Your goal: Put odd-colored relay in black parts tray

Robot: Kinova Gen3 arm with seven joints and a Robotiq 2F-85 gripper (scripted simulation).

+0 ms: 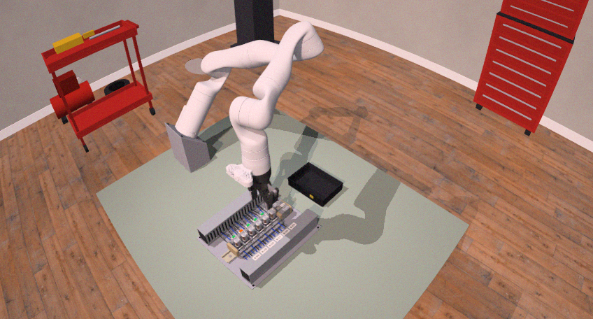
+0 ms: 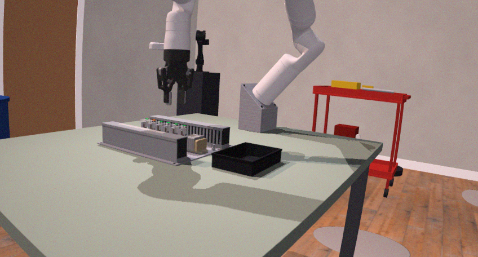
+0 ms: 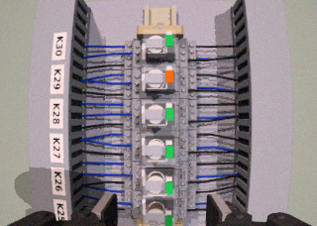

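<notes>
In the top view, the white seven-joint arm (image 1: 249,120) reaches down to the middle of the frame, its black two-finger gripper (image 1: 266,195) (image 2: 176,98) (image 3: 161,209) above the upper right end of a row of small clear relays. The relay with the orange button (image 1: 240,231) (image 2: 153,120) (image 3: 158,79) stands toward the row's lower left end, well apart from the jaws. The open black rectangular parts tray (image 1: 305,187) (image 2: 231,164) lies right of the gripper, just beside the grey relay panel (image 1: 285,256) (image 2: 140,142) (image 3: 267,87).

In the exterior view, the gripper points straight down in the upper left of the frame, its fingers spread and nothing between them. It hangs above the row; the orange-buttoned relay sits below and to the left of the fingertips. The tray is on the pale green table top (image 2: 100,194), near the centre of the frame, to the right of the panel.

In the wrist view, the jaws stand apart at the bottom edge, left and right of the row's lowest relay as seen there. The orange-buttoned relay is in its socket, second from the top beside the K29 label (image 3: 56,81), in the upper middle of the frame, beyond the fingertips and untouched. The other five buttons are green.
</notes>
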